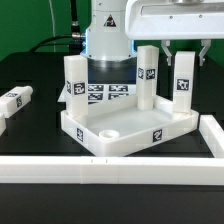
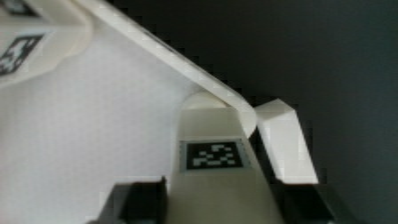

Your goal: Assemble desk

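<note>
At the exterior view's left a loose leg [image 1: 18, 98] lies on the black table, well apart from the desk top [image 1: 85, 128]; the desk top sits mid-table, open side up, with the marker board [image 1: 108, 93] behind it; a left leg [image 1: 72, 80] stands upright at its rear-left corner; a middle leg [image 1: 147, 72] stands upright at the back corner; at the right corner my gripper [image 1: 183, 52] is clenched on the right leg [image 1: 183, 82], also upright; in the wrist view my fingers [image 2: 288, 140] press its tagged block from both sides; a long border bar [image 1: 110, 168] runs along the front.
</note>
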`<state>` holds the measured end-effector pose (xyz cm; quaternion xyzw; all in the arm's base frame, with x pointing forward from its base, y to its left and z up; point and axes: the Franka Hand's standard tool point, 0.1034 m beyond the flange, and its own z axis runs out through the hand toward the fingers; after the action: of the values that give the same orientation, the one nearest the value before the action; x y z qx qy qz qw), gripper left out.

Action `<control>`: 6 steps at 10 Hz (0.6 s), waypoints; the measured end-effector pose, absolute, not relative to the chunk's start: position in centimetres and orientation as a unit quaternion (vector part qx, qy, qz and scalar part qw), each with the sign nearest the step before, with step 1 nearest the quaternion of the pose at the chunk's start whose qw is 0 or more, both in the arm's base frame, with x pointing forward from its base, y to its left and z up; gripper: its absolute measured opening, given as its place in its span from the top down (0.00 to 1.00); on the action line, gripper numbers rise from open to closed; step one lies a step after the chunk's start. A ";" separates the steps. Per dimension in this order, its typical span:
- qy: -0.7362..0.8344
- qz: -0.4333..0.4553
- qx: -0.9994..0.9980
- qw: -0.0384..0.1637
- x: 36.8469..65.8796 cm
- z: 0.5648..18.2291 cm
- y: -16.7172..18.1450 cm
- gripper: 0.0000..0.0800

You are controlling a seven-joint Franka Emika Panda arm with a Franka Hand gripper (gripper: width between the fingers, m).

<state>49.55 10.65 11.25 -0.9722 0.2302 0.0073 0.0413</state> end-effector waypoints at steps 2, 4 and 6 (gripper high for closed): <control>0.322 0.012 -0.946 0.041 49.5 11.2 10.9 0.64; 0.378 0.015 -0.925 0.045 49.6 11.2 10.9 0.64; 0.434 0.019 -0.899 0.047 49.6 11.2 10.9 0.64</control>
<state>49.60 10.90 11.21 -0.8993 0.4343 0.0194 0.0473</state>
